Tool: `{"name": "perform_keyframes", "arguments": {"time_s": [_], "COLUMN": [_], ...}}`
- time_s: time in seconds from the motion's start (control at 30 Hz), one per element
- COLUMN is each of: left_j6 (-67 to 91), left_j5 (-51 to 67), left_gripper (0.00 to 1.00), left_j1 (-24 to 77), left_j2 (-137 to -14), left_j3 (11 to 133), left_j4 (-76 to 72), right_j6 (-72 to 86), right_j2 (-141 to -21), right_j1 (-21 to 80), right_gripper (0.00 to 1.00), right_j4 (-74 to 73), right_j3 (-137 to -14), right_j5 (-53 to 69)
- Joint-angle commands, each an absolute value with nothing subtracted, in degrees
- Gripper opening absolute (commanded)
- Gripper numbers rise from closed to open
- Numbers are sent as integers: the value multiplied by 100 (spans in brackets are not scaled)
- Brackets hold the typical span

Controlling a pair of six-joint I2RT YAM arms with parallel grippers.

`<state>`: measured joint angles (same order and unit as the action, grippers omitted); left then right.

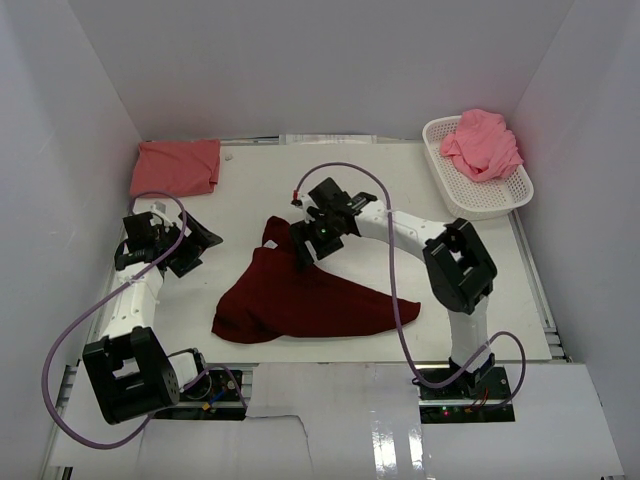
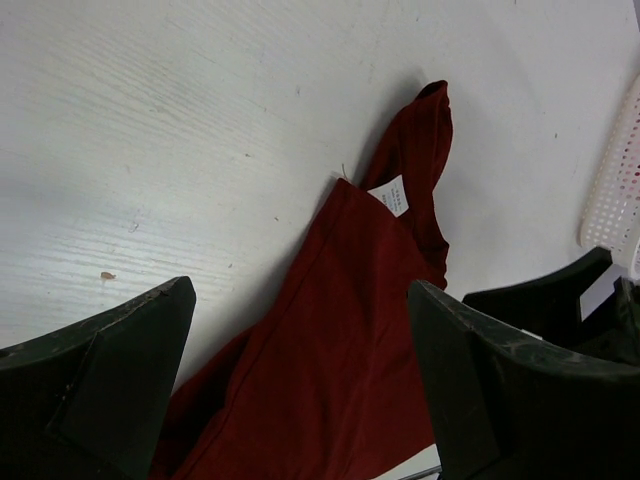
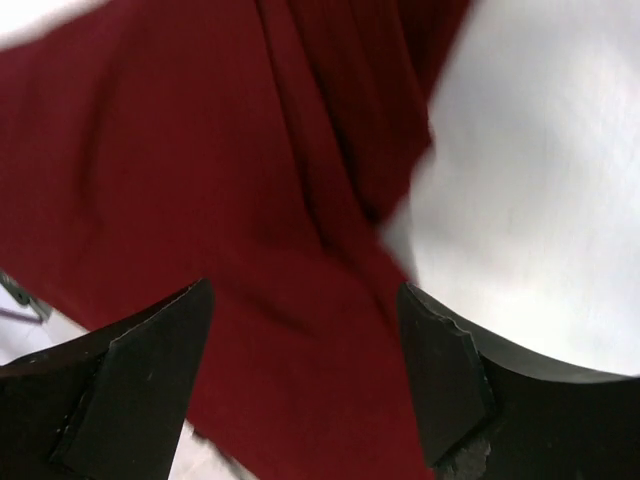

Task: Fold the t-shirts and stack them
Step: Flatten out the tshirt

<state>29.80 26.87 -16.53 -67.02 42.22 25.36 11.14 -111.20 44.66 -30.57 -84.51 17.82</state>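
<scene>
A dark maroon t-shirt (image 1: 300,300) lies crumpled in the middle of the white table, with a white label at its collar (image 2: 392,196). My right gripper (image 1: 303,250) hangs open just above its upper part, the cloth filling the gap between the jaws (image 3: 300,330). My left gripper (image 1: 200,245) is open and empty, left of the shirt, which shows between its fingers (image 2: 330,380). A salmon t-shirt (image 1: 177,167) lies folded at the far left. A lighter pink t-shirt (image 1: 483,143) is bunched in the basket.
A white perforated plastic basket (image 1: 500,195) stands at the far right; its edge shows in the left wrist view (image 2: 612,190). White walls close in the table (image 1: 400,180) on three sides. Purple cables loop beside both arms.
</scene>
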Motion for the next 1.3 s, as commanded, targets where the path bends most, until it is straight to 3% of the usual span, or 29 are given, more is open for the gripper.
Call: {"name": "perform_keyframes", "arguments": {"time_s": [0.0,0.37,0.6,0.77,1.27], "left_j6": [2953,3050,3050,3041,3015], "left_j5": [2409,2206,2180,2180,2206], "left_gripper": [98,98,98,98,98], "left_j1": [-1644,-1714,-1731,-1731,-1731], "left_j2": [-6504,-6688,-6671,-6662,-6609], "left_j3": [4377,4438,4430,4412,4412], "left_j4": [2610,2751,2742,2742,2725], "right_j6": [677,404,527,580,545], "right_j2": [-11660,-13578,-13895,-13922,-12868], "right_j1": [4509,4623,4737,4729,4448], "right_gripper": [79,72,75,75,74], "right_j4": [-2619,-3023,-2620,-2347,-1784], "right_j3": [-9604,-12278,-12024,-11919,-10767], "right_j5": [2364,3524,3358,2594,2452]}}
